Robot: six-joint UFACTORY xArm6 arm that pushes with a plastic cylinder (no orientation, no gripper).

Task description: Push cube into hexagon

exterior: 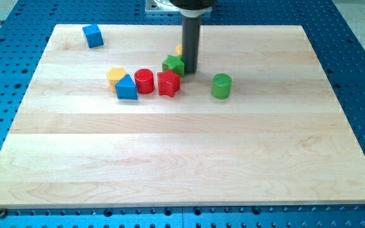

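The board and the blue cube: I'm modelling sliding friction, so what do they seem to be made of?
The pale wooden board looks like glued planks of light wood, with visible grain lines and strip seams, and a smooth, faintly satin finish. The blue cube has a uniform, saturated colour with a soft sheen; painted wood or plastic, I cannot tell which.

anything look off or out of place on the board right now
Only the blue cube: it sits alone, askew, near the view's top left corner, far from the other blocks. My tip is beside the green star.

no readable text, labels or signs
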